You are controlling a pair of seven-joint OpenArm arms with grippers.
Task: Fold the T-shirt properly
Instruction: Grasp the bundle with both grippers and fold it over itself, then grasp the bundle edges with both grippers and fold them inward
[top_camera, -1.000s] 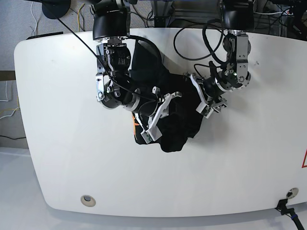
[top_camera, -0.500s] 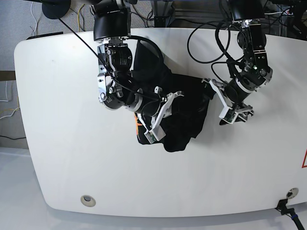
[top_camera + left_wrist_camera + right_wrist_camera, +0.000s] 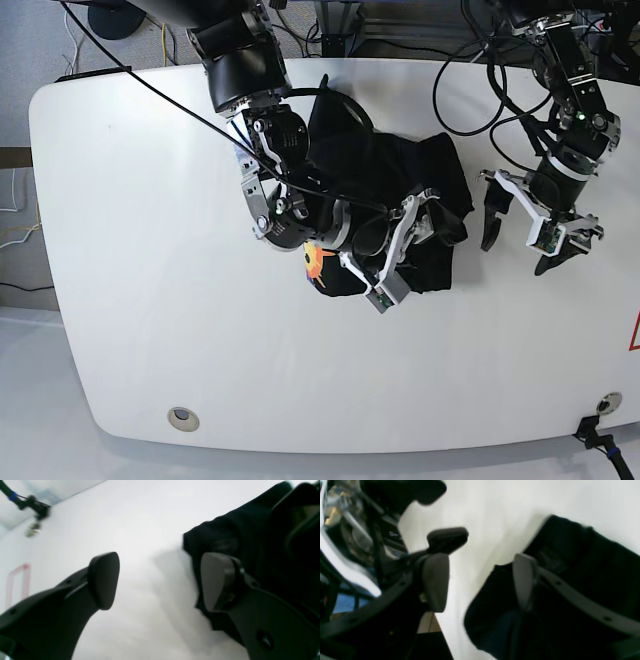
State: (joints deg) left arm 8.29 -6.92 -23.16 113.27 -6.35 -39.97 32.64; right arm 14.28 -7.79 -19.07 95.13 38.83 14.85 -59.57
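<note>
T-shirt (image 3: 400,200): bunched near the table's (image 3: 130,300) far edge.
Left gripper (image 3: 520,227): spread wide, nothing held.
Right gripper (image 3: 477,580): spread wide, nothing held.
Risk: the fold may be undone if cloth is snagged.

bare white table (image 3: 150,300) open on all sides, black T-shirt (image 3: 400,180) bunched mid-table under the right arm, left gripper (image 3: 520,240) hanging apart over bare tabletop

1. A white table (image 3: 140,330) with rounded corners is filling most of the base view.
2. Grey floor (image 3: 30,40) is showing behind it, with loose cables (image 3: 70,40) lying there.
</note>
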